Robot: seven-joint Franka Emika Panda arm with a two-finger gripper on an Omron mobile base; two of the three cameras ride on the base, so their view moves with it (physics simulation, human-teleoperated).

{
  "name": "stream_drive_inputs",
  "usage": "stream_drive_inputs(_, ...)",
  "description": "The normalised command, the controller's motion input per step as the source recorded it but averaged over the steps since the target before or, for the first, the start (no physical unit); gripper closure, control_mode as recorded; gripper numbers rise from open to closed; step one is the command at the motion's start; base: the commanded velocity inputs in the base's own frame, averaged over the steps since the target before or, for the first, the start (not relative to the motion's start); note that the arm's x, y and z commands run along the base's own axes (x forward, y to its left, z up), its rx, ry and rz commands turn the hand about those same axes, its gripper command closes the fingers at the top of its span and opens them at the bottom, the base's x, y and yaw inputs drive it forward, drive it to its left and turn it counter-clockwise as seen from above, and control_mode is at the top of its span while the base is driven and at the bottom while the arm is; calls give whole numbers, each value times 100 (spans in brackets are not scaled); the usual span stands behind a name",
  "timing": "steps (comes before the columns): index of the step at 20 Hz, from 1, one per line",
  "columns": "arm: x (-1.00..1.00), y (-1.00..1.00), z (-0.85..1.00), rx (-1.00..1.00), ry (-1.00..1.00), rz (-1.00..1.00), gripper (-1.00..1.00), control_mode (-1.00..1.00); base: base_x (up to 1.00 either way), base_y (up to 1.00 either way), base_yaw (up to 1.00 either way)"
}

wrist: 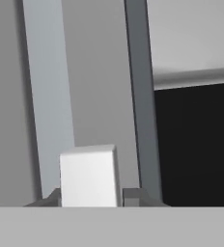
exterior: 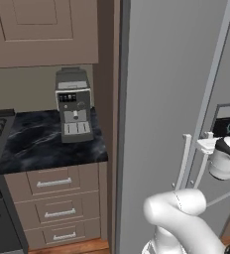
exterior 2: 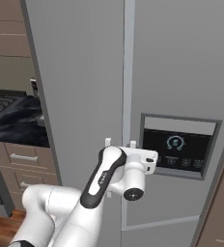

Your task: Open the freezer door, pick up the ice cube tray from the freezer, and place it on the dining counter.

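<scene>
Now | fingers (wrist: pixel 92 195) astride handle (wrist: pixel 49 96) | freezer door (exterior 2: pixel 181 72) closed (dispenser lettering unreadable)

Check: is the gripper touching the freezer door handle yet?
Cannot tell. In the hand view the pale freezer door handle sits between the tips of the gripper, both close to its sides, but neither contact nor a gap shows plainly.

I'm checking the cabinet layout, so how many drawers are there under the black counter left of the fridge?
3, stacked under the counter: top drawer, middle drawer, bottom drawer. More may be hidden beyond the stove.
</scene>
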Motion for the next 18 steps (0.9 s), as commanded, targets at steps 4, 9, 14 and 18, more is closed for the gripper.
stream_drive_inputs(4,-11,-2,0,0,0,0,100,-100,0,0,0)
stream_drive_inputs(9,-24,-18,1,0,0,0,100,-100,0,0,0)
stream_drive_inputs(14,-32,-34,1,0,0,0,100,-100,0,0,0)
stream_drive_inputs(18,-34,-35,2,0,0,0,100,-100,0,0,0)
